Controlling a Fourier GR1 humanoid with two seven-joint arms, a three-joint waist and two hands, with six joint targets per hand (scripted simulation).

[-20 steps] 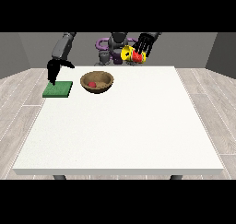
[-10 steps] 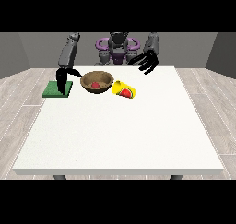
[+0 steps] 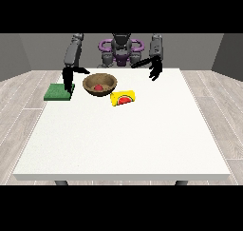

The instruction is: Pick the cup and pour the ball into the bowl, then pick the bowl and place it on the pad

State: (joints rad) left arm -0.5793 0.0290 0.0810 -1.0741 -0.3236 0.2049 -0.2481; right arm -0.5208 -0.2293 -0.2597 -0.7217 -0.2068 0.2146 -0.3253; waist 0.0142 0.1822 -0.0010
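**Ball in the bowl, cup lying on the table**

Over at the view's left, the green pad (image 3: 57,92) lies flat near the table's (image 3: 123,144) back corner, and the hand at the view's left (image 3: 69,79) hangs just above the pad's near-right edge, fingers pointing down toward it. Whether those fingers are spread or drawn together cannot be told from here; the hand carries nothing that shows.

Just to the right of that hand sits the brown wooden bowl (image 3: 100,84), upright on the white table, and there is the red ball (image 3: 98,87) resting inside it, down in the hollow. The bowl is beside the pad, not on it, with a strip of bare table between the two.

Moving on, just in front of the bowl and a touch to its right, the yellow cup (image 3: 123,98) lies tipped on its side on the tabletop, a red-and-green watermelon mark showing on it. It sits very near the bowl's rim; contact cannot be made out.

Further right and back, the hand at the view's right (image 3: 154,68) hovers above the table's rear edge, well apart from the cup and up behind it. Its fingers are spread open, one dark finger stretched out toward the robot's (image 3: 121,49) purple-and-grey torso, and it holds nothing.
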